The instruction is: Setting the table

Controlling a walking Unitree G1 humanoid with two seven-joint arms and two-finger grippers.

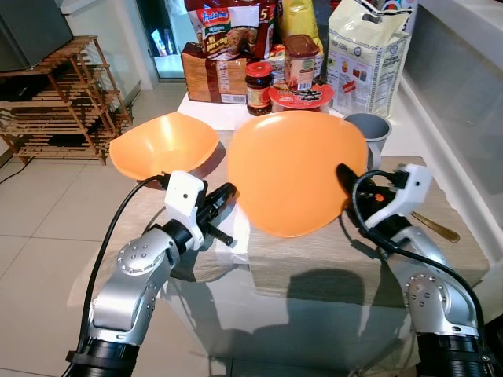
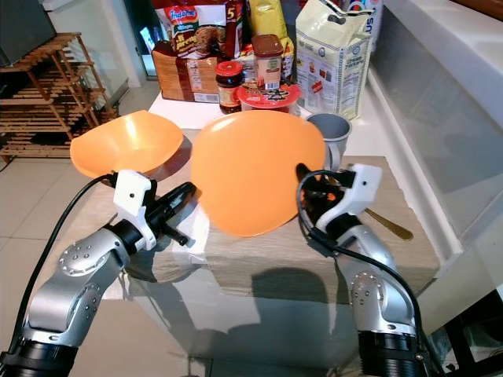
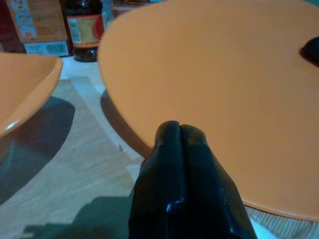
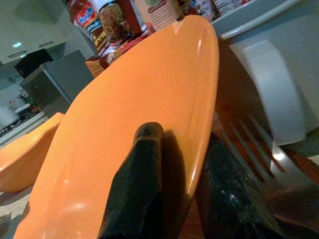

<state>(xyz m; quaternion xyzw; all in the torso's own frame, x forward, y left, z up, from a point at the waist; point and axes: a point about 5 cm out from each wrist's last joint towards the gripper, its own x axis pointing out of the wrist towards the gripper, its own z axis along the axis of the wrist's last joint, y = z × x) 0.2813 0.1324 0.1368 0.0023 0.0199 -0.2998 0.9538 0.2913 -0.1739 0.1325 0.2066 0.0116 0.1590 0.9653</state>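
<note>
A large orange plate (image 1: 295, 173) hangs tilted above the woven placemat (image 1: 314, 267), its face turned toward me. My right gripper (image 1: 344, 176) is shut on its right rim, one finger (image 4: 142, 164) on the face and the other behind. My left gripper (image 1: 228, 192) hovers beside the plate's lower left edge, its fingers (image 3: 179, 149) pressed shut with nothing between them. An orange bowl (image 1: 163, 145) sits to the left on the table. A grey cup (image 1: 369, 129) stands behind the plate, and a fork (image 4: 254, 142) lies on the mat below the rim.
Groceries crowd the back of the table: noodle packs (image 1: 224, 47), two jars (image 1: 258, 86), a noodle cup (image 1: 301, 96) and a white bag (image 1: 365, 55). A gold utensil (image 1: 436, 228) lies at the mat's right. A wooden rack (image 1: 59, 102) stands on the floor to the left.
</note>
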